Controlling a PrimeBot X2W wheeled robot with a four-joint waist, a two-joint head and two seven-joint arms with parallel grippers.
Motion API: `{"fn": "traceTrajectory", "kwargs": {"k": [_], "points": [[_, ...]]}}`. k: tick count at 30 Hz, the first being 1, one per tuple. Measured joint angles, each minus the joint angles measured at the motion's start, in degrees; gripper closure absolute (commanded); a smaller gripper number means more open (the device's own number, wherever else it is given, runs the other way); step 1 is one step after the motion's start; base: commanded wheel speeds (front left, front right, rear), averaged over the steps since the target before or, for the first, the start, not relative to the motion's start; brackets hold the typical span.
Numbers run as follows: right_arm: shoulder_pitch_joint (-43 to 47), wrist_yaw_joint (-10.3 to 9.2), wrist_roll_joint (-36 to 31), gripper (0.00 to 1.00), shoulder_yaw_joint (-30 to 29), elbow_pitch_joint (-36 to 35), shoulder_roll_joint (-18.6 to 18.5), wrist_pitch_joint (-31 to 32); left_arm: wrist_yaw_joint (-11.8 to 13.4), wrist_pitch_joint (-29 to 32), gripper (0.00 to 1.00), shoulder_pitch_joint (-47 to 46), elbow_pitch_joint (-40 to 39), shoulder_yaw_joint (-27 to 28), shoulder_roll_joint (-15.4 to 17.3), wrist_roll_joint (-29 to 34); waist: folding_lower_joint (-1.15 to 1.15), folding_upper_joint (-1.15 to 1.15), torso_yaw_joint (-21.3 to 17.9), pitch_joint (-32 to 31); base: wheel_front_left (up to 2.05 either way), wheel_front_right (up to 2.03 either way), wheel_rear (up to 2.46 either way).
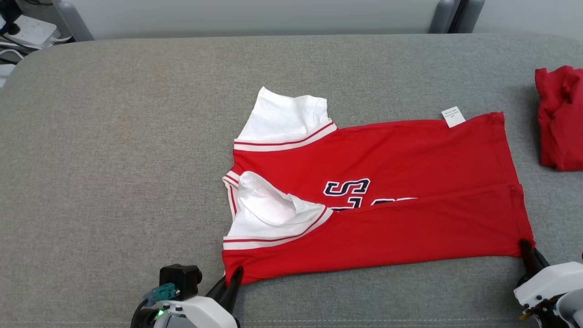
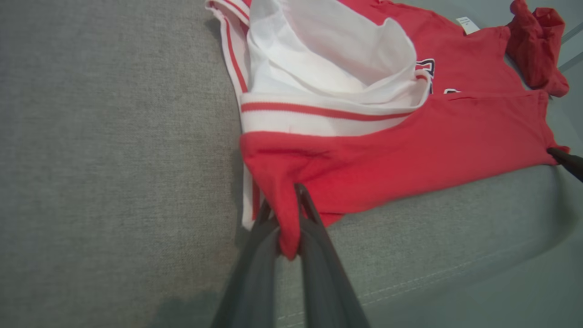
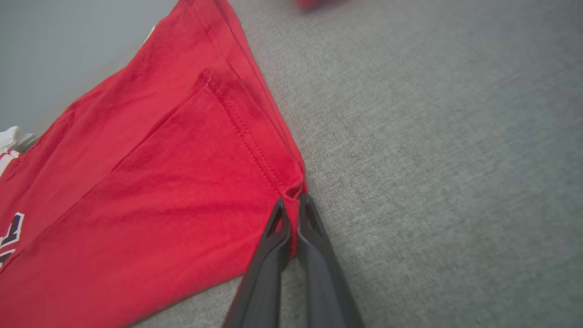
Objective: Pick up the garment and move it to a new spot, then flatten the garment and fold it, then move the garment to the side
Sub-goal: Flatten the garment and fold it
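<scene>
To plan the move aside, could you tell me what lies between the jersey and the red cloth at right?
Bare grey surface separates jersey and red cloth, per the head view.

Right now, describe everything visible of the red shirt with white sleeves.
The red knit shirt with white sleeves lies sideways on the grey woven surface, sleeves toward the robot's left, hem toward its right. White bands with red stripes border the sleeves. Its near edge is folded over the front, half covering the navy white-edged lettering. A small white tag pokes from the far hem corner. The left pincer is shut on the near sleeve-side corner, the right pincer on the near hem corner.
</scene>
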Motion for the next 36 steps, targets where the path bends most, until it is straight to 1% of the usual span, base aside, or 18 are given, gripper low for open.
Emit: {"fn": "traceTrajectory", "kwargs": {"k": [4, 11, 13, 14, 15, 16, 17, 18, 19, 24, 28, 30, 33, 34, 36], "points": [[0.36, 0.09, 0.77, 1.0, -0.02, -0.35, 0.07, 0.49, 0.62, 0.55, 1.0, 0.34, -1.02, -0.03, 0.63, 0.05, 0.0, 0.0, -0.23, -0.11, 0.0, 0.0, 0.0], [0.47, 0.1, 0.96, 1.0, 0.56, -0.22, 0.41, 1.27, 1.45, 0.82, 1.0, 0.34, -0.92, -0.11, 0.8, 0.09, 0.0, 0.0, -0.92, -0.57, 0.0, 0.0, 0.0], [0.47, 0.1, 0.63, 1.0, 0.68, -0.19, 0.51, 1.8, 1.69, 0.8, 0.84, 0.34, -0.65, -0.12, 0.8, 0.1, 0.0, 0.0, -1.14, -0.73, 0.0, 0.0, 0.0], [0.48, 0.1, 0.63, 1.0, 0.68, -0.18, 0.56, 2.0, 1.74, 0.8, 0.8, 0.34, -0.45, -0.13, 0.8, 0.1, 0.0, 0.0, -1.24, -0.83, 0.0, 0.0, 0.0], [0.51, 0.1, 0.62, 1.0, 0.73, -0.15, 0.64, 2.04, 1.75, 0.79, 0.73, 0.34, -0.15, -0.16, 0.79, 0.1, 0.0, 0.0, -1.34, -0.95, 0.0, 0.0, 0.0], [0.54, 0.1, 0.52, 1.0, 0.75, -0.12, 0.7, 2.07, 1.75, 0.59, 0.72, 0.34, 0.11, -0.15, 0.77, 0.09, 0.0, 0.0, -1.43, -1.07, 0.0, 0.0, 0.0], [0.54, 0.1, 0.24, 0.59, 0.76, 0.01, 0.74, 2.02, 1.75, 0.36, 0.66, 0.34, 0.32, -0.15, 0.77, 0.09, 0.0, 0.0, -1.52, -1.21, 0.0, 0.0, 0.0], [0.55, 0.1, -0.08, 0.37, 0.74, 0.18, 0.79, 1.99, 1.75, 0.36, 0.41, 0.34, 0.54, -0.16, 0.77, 0.09, 0.0, 0.0, -1.61, -1.34, 0.0, 0.0, 0.0], [0.55, 0.1, -0.34, 0.0, 0.66, 0.4, 0.86, 1.92, 1.77, 0.26, 0.0, 0.34, 0.78, -0.14, 0.77, 0.09, 0.0, 0.0, -1.68, -1.48, 0.0, 0.0, 0.0], [1.4, 0.1, -2.42, 0.0, 0.04, 1.09, 0.21, 0.14, 3.03, -1.98, 0.0, 0.47, 0.9, 0.91, 0.71, 0.09, 0.0, 0.0, -1.78, -2.37, 0.0, 0.0, 0.0], [1.71, -0.08, -7.22, 0.0, -2.14, 0.58, -1.51, -1.21, 4.49, -6.04, 0.0, 0.96, 0.19, 3.13, 0.85, 0.2, 0.0, 0.0, -1.85, -3.48, 0.0, 0.0, 0.0], [1.71, -0.1, -10.59, 0.0, -5.58, -2.43, -1.9, -1.47, 5.33, -8.69, 0.0, 1.08, -0.29, 4.25, 0.87, 0.75, 0.0, 0.0, -1.94, -4.09, 0.0, 0.0, 0.0], [2.0, -0.1, -17.66, 0.0, -10.79, -10.39, -1.41, -1.66, 5.46, -12.78, 0.0, 1.08, -1.16, 5.06, 0.85, 1.44, 0.0, 0.0, -2.17, -5.08, 0.0, 0.0, 0.0], [2.0, -0.1, -17.66, 0.0, -10.79, -10.39, -1.41, -1.66, 5.46, -12.78, 0.0, 1.08, -1.16, 5.06, 0.85, 1.44, 0.0, 0.0, -2.17, -5.08, 0.0, 0.0, 0.0], [3.69, -0.09, -22.05, 0.0, -13.41, -15.57, -0.25, -1.69, 5.46, -15.18, 0.0, 1.08, -1.48, 5.66, 0.57, 1.59, 0.0, 0.0, -2.34, -5.79, 0.0, 0.0, 0.0]]}}
